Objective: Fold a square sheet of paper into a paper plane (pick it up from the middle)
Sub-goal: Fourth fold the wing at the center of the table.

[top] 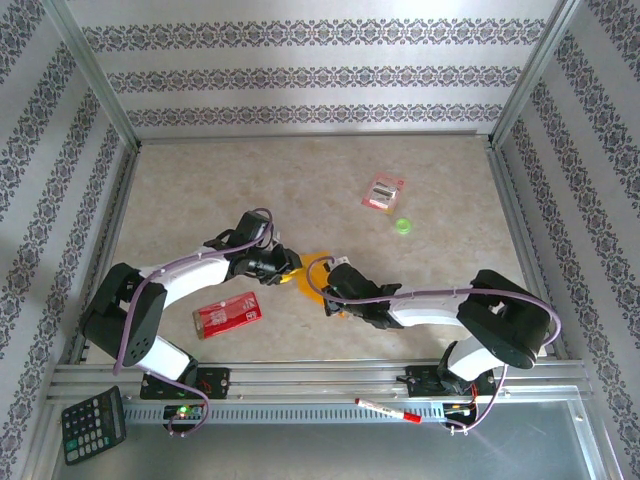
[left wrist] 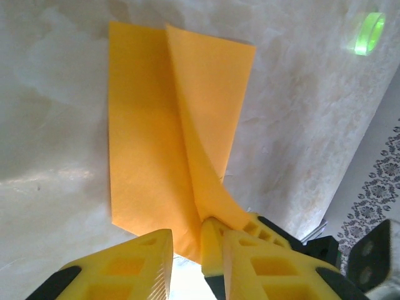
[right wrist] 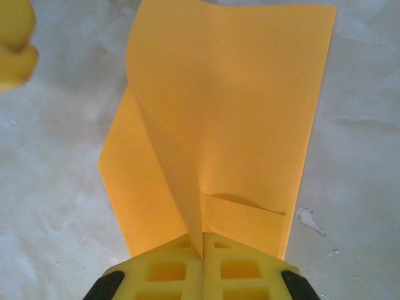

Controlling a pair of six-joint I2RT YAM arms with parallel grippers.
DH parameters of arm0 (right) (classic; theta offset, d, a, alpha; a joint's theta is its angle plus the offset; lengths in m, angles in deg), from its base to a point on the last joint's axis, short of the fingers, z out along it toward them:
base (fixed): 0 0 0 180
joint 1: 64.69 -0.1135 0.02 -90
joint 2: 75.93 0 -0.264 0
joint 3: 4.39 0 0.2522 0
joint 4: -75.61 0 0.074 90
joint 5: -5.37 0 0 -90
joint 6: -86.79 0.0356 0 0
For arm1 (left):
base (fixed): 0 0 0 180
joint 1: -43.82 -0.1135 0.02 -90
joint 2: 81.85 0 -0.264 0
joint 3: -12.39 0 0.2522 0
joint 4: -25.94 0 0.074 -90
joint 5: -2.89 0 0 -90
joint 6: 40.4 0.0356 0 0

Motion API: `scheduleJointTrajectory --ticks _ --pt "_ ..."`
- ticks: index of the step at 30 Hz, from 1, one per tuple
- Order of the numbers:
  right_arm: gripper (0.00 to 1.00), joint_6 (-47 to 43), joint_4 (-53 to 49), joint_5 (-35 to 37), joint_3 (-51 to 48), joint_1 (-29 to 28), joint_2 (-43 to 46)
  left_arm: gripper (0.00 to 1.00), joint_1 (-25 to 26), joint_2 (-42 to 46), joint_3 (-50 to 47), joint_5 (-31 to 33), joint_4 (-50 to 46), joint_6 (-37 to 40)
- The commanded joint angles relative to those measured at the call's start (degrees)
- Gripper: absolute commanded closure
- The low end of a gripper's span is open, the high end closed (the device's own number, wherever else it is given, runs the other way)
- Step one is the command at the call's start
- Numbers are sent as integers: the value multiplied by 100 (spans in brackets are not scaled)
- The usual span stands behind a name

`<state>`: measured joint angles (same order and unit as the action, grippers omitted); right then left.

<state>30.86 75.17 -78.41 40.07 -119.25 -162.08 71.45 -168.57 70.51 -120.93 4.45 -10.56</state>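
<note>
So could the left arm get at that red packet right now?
Probably yes: the red packet lies bare just beside the left arm, with nothing over it, and the left fingers stand open.

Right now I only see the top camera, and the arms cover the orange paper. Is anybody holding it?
Observer: Yes. The right gripper is shut on the near edge of the square sheet of paper.
Operator: Is it flat?
Observer: No. One flap stands up from a crease; the rest lies on the table.
Operator: And the left one?
Observer: The left gripper has its jaws apart, at the paper's edge.
</note>
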Motion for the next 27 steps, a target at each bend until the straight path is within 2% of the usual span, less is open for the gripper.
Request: scheduleJointTrajectory --ticks 1,15,27 --pt "100 524 627 -378 -193 128 157 75 -22 40 -174 -43 53 117" --pt "100 1454 1566 -914 -818 560 102 83 341 -711 115 -413 523 118" --pt "100 1947 2310 -1132 -1275 813 39 86 357 -1292 485 -478 492 464"
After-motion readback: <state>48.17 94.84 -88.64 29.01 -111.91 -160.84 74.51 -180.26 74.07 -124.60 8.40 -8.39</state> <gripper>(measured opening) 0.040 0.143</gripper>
